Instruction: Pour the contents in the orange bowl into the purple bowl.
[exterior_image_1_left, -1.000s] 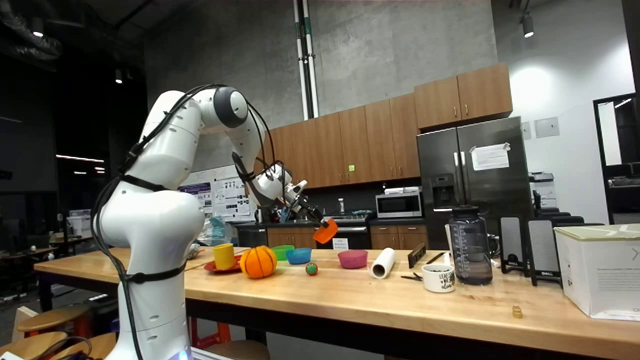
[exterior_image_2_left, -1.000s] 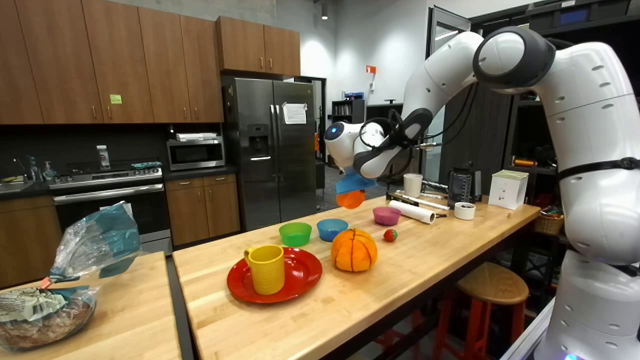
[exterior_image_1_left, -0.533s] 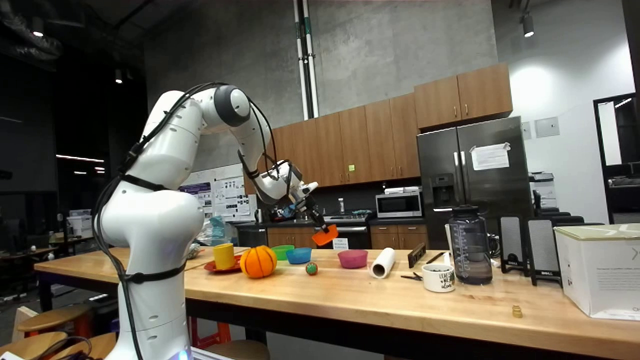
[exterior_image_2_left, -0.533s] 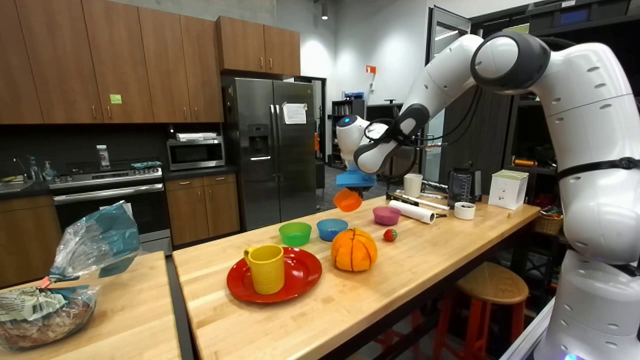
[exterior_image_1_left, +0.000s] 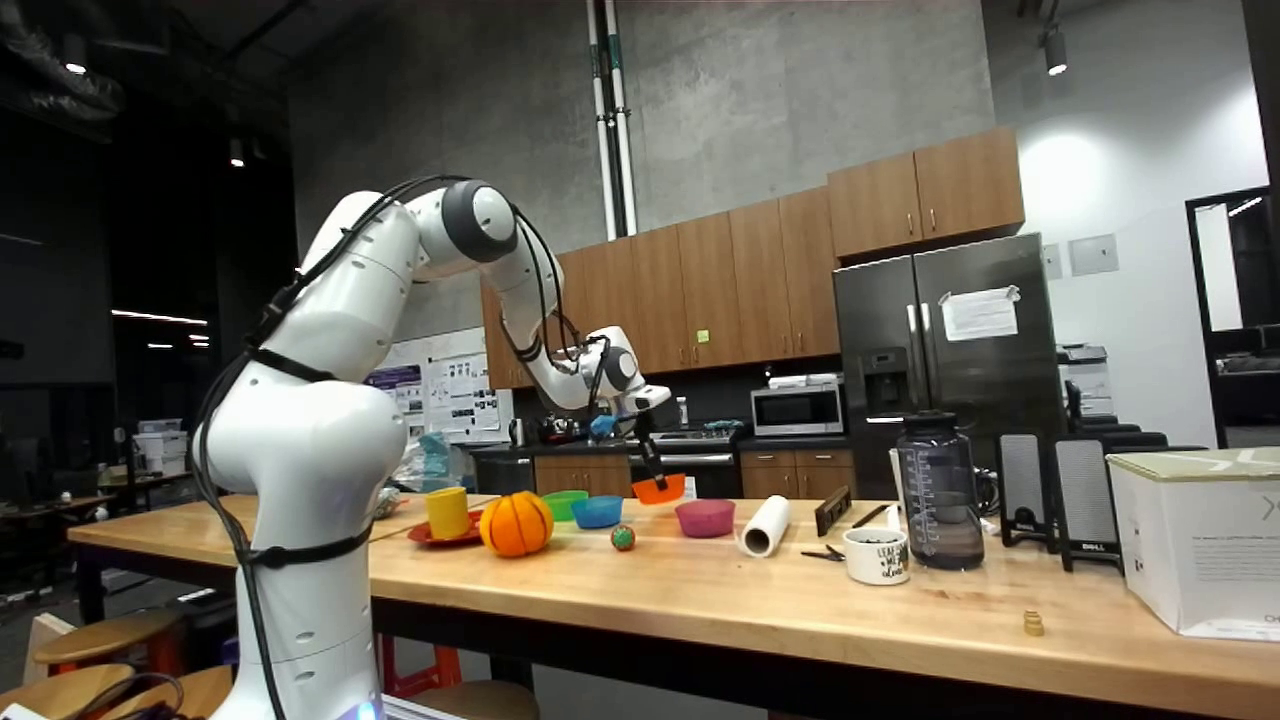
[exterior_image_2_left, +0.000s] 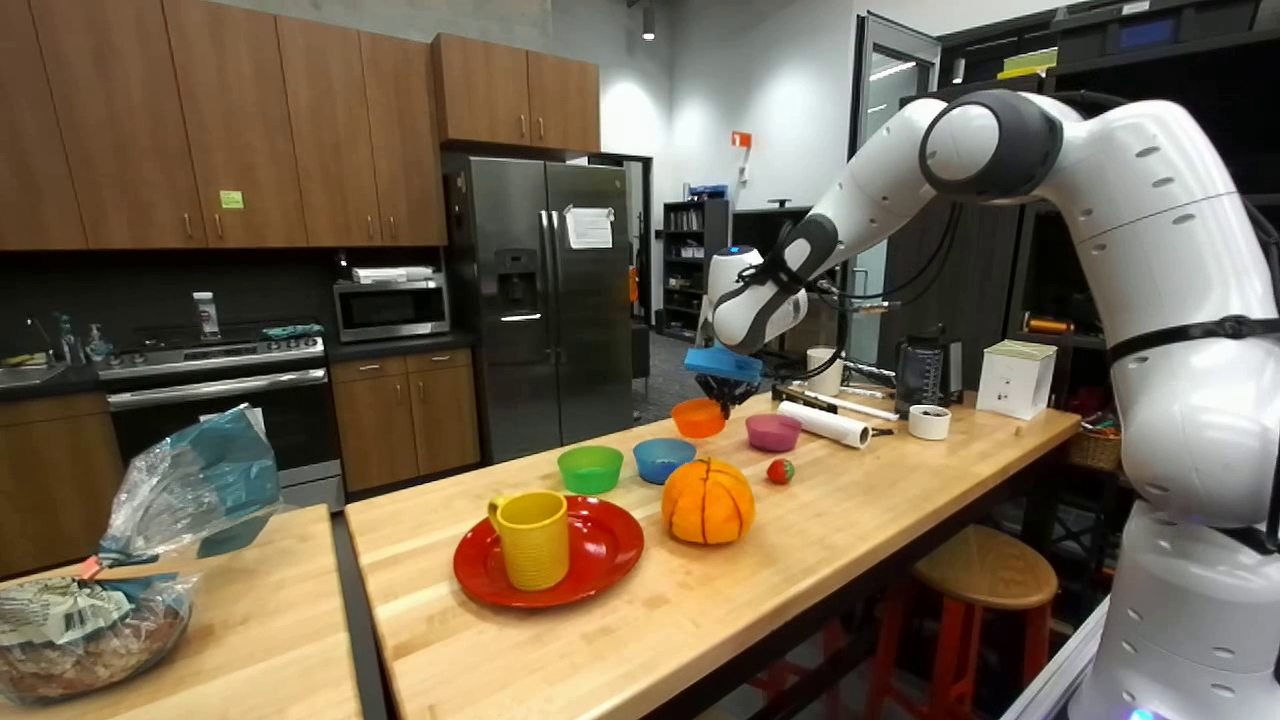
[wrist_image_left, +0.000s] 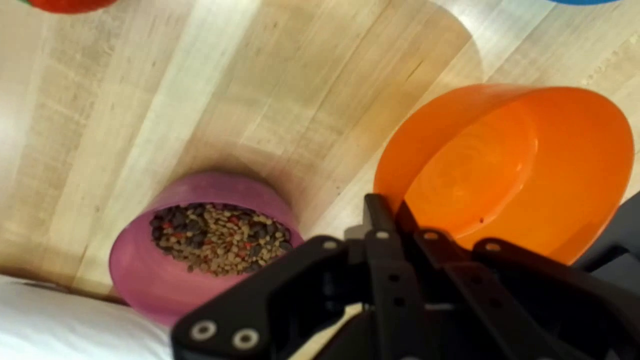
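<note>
The orange bowl (wrist_image_left: 480, 165) shows in the wrist view with its inside bare but for a dark speck. My gripper (wrist_image_left: 392, 212) is shut on its rim, one finger inside and one outside. In both exterior views the orange bowl (exterior_image_1_left: 655, 491) (exterior_image_2_left: 697, 419) hangs nearly upright just above the table, beside the purple bowl. The purple bowl (exterior_image_1_left: 706, 519) (exterior_image_2_left: 773, 433) stands upright on the table. In the wrist view the purple bowl (wrist_image_left: 160, 280) holds a mix of dark, tan and red bits (wrist_image_left: 222, 237). The gripper hides part of its edge.
A blue bowl (exterior_image_2_left: 664, 460) and a green bowl (exterior_image_2_left: 590, 469) stand near the orange bowl. A pumpkin-like ball (exterior_image_2_left: 708, 501), a strawberry (exterior_image_2_left: 781, 470) and a red plate (exterior_image_2_left: 610, 550) with a yellow mug (exterior_image_2_left: 536, 540) are also there. A white roll (exterior_image_2_left: 825, 424) lies beside the purple bowl.
The orange bowl has turned from steeply tilted to nearly upright and come down toward the table. My gripper has swung to point more downward, still holding the rim.
</note>
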